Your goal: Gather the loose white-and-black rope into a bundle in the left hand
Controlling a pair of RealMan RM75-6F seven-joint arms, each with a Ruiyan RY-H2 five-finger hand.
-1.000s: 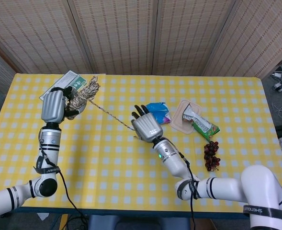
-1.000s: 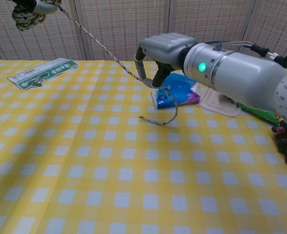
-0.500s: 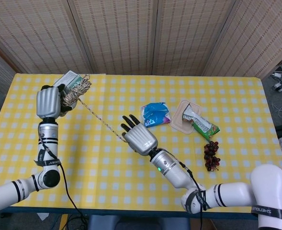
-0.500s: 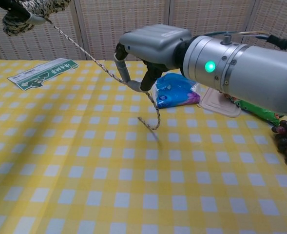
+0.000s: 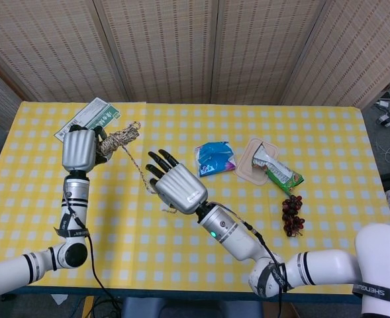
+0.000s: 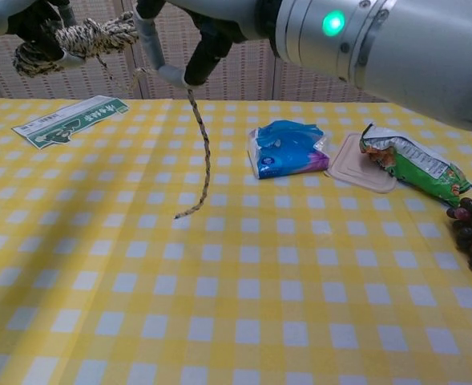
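Yellow-and-white checked cloth covers the worktop (image 5: 327,132). The left hand (image 5: 79,149) is raised over the far left part of it, fingers closed around a coiled bundle of the white-and-black rope (image 5: 118,140); in the chest view the same bundle (image 6: 75,40) sits at the top left with dark fingers wrapped on it. From the bundle a loose strand runs toward the right hand (image 5: 175,185), which is up above the middle of the worktop, back of the hand toward the head camera. Its dark fingers (image 5: 160,163) look spread in the head view, but the chest view shows the rope pinched between two fingertips (image 6: 197,68), so it holds the strand. Below that pinch the rope tail (image 6: 201,156) hangs down, slightly curved; cannot tell if the frayed end touches the cloth.

Other stuff: a green-and-white flat packet (image 5: 92,116) lies at the far left edge of the worktop, behind the left hand. A blue tissue pack (image 5: 215,158) sits just right of centre, with a pink lid-like tray (image 5: 250,167) just beside it on the right. A green snack wrapper (image 5: 279,171) lies partly on that tray, open silver end on it. A bunch of dark grapes (image 5: 291,214) sits near the right side, in front of the wrapper. Woven bamboo screens (image 5: 181,46) stand behind the worktop.
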